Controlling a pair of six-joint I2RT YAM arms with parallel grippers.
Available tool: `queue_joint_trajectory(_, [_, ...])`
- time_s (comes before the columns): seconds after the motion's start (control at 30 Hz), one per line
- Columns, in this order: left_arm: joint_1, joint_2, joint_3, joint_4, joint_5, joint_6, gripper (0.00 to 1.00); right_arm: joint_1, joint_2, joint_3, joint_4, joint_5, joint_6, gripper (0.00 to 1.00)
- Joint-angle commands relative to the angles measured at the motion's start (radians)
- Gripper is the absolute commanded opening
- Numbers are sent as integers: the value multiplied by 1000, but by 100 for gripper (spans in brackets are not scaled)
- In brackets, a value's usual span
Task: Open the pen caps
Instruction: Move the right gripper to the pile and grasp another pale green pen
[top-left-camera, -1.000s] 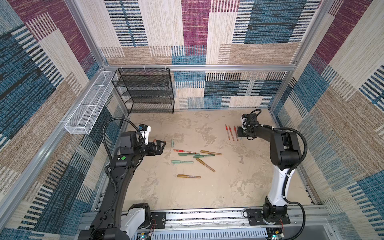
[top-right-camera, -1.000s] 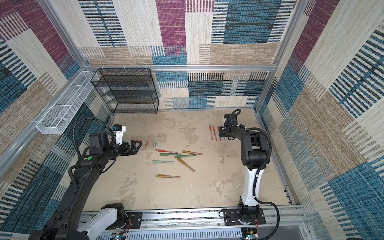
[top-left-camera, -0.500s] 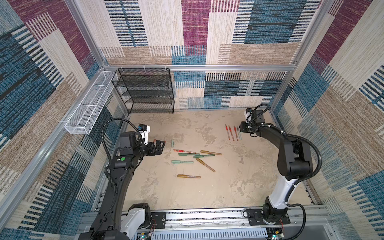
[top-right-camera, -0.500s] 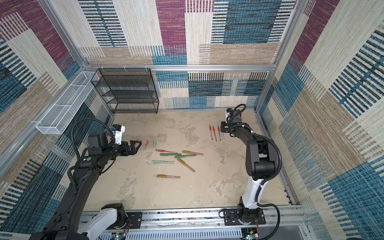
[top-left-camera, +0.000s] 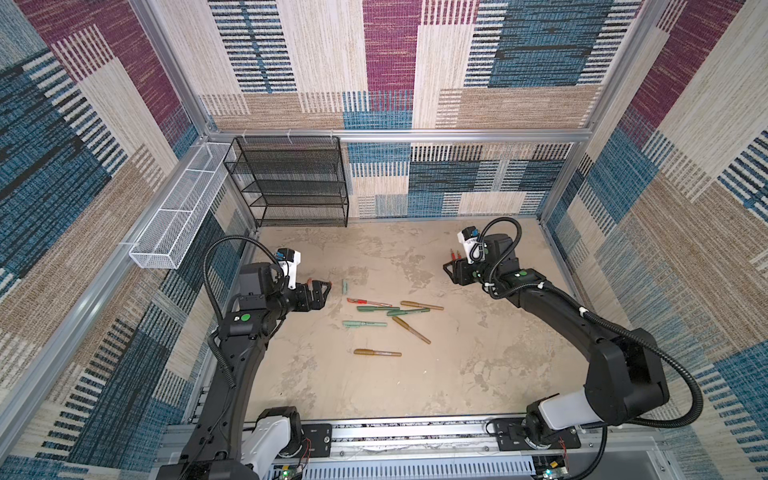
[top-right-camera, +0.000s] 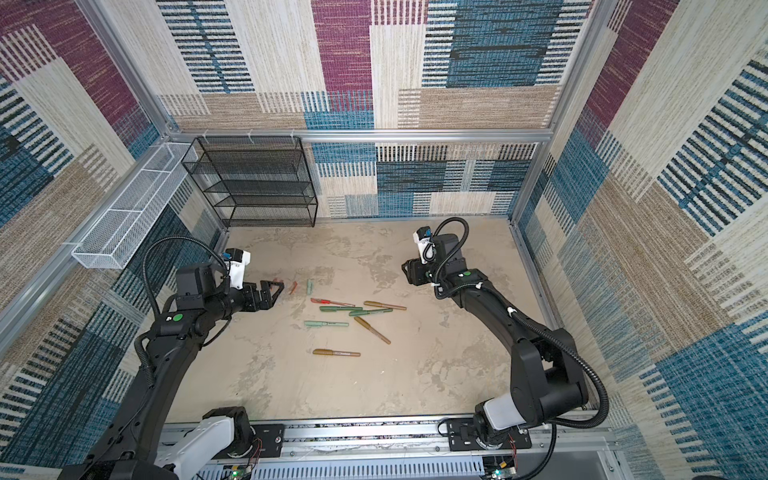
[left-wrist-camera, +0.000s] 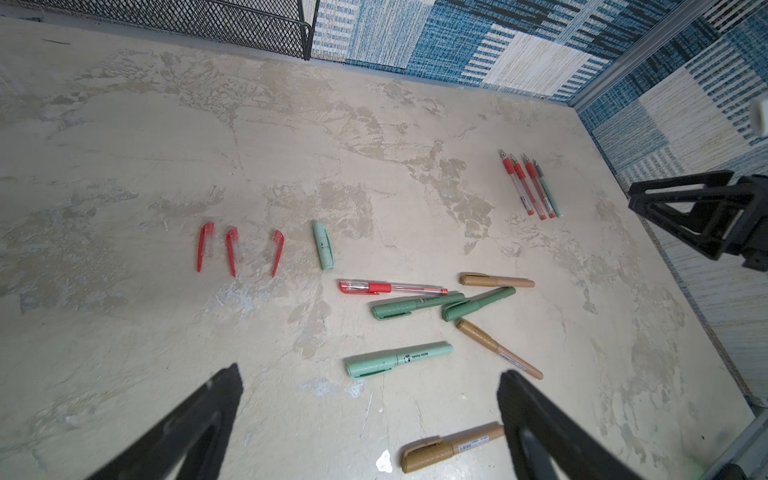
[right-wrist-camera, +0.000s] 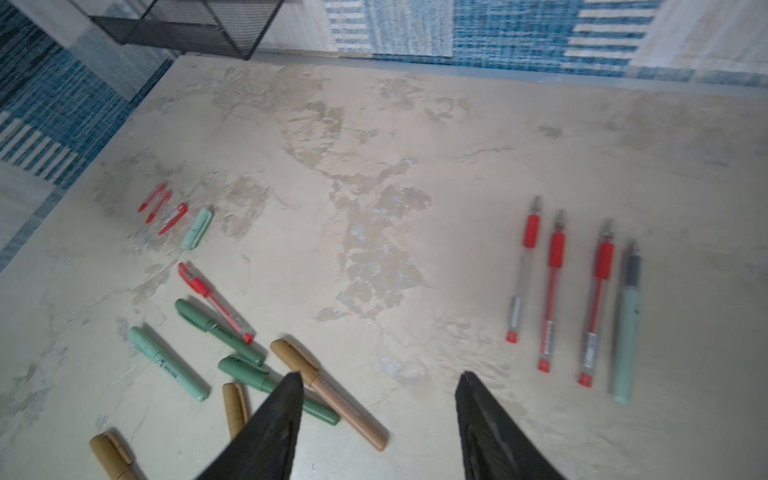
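Tabletop: beige, mottled plaster look.
Room: woven patchwork walls in blue, purple and tan; black mesh rack at the back, white wire basket on the left wall.
Loose caps: three red and one mint, in a row just ahead of my left gripper; the left wrist view shows all four clearly, the top views barely.
Capped pens: seven, clustered mid-table.
Bare pens: four side by side; both wrist views show the row, but from above my right gripper hides most of it.
Jaws: both pairs apart, holding nothing.
Change: a second ago the right gripper sat at the bare pens, nearly closed; now it stands back, wider. Left arm unmoved.
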Motion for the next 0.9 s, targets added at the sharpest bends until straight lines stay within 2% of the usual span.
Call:
queue_joint_trajectory(0.0, [2,-6,3,17,0,6,100,63,-10,-4,17,-18,-25,62])
queue_joint_trajectory(0.27, [4,-9,1,19,-4,8,100,268,102,91,-62,61,-15,61])
queue_joint_trajectory(0.5, [7,-10,3,17,-7,9,100,434,282,245,-164,107,-30,54])
queue_joint_trajectory(0.7, [9,-7,10,8,-12,9,100,518,439,394,-268,120,-35,50])
queue_joint_trajectory(0.87, [9,-10,8,7,-7,10,100,534,547,487,-320,109,-57,45])
